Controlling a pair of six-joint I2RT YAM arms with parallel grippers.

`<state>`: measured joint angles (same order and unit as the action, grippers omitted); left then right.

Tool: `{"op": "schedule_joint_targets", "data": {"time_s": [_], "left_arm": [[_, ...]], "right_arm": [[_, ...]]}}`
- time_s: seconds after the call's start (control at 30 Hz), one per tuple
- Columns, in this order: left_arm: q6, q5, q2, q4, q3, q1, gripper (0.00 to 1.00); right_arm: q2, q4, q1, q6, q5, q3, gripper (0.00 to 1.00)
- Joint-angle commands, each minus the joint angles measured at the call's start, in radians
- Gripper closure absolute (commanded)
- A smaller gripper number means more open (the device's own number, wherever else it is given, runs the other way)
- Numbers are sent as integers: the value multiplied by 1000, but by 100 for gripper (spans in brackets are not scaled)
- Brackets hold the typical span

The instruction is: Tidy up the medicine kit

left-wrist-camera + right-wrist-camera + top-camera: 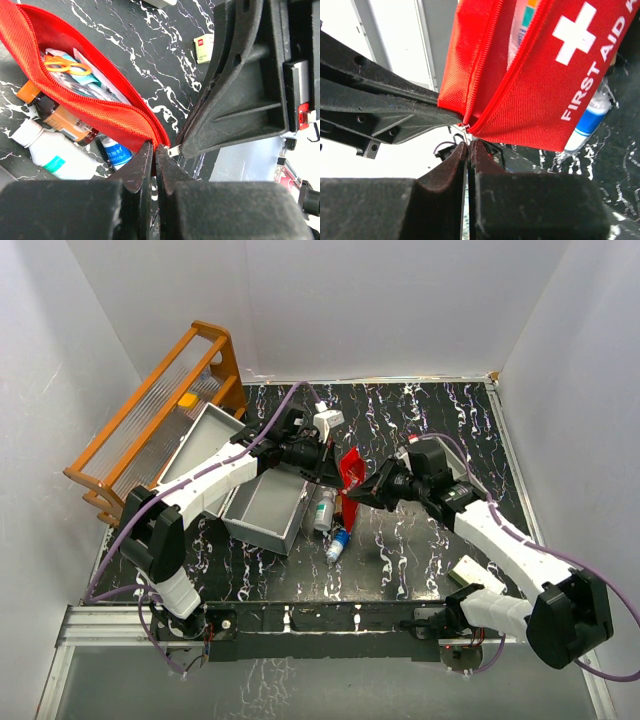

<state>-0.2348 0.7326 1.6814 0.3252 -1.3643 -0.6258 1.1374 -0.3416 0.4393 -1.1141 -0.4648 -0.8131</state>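
Observation:
The red first-aid pouch (350, 472) is held up off the table between both grippers. My left gripper (327, 466) is shut on the pouch's end fabric (150, 131), right beside the zipper. My right gripper (362, 495) is shut on the metal zipper pull (465, 130), which also shows in the left wrist view (174, 150). The pouch mouth (75, 75) is open, with orange-handled scissors (62, 64) and packets inside. Its white cross (575, 31) faces the right wrist camera. A brown bottle (57, 117), a white bottle (50, 150) and a blue-labelled tube (115, 152) lie on the table beneath.
A grey bin (265, 505) sits left of the pouch, with an orange rack (160, 420) behind it at the far left. A white bottle (323, 510) and a blue tube (337, 543) lie on the table. A small box (470, 570) lies near the right arm's base.

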Motion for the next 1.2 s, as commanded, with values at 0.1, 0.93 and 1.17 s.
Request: {"op": "schedule_joint_targets", "data": {"time_s": [0.1,0.93,1.17], "left_arm": [[-26,75,-31,35,-15,8,100],[-96,111,-2,23,-29,9,100],[-107,111,10,33,-41,11,100]], "right_arm": [[-82,105,-34,-373,103,124,100],[-83,380,-31,-172,210,180,100],[-175,553,-31,180,265,263,100]]}}
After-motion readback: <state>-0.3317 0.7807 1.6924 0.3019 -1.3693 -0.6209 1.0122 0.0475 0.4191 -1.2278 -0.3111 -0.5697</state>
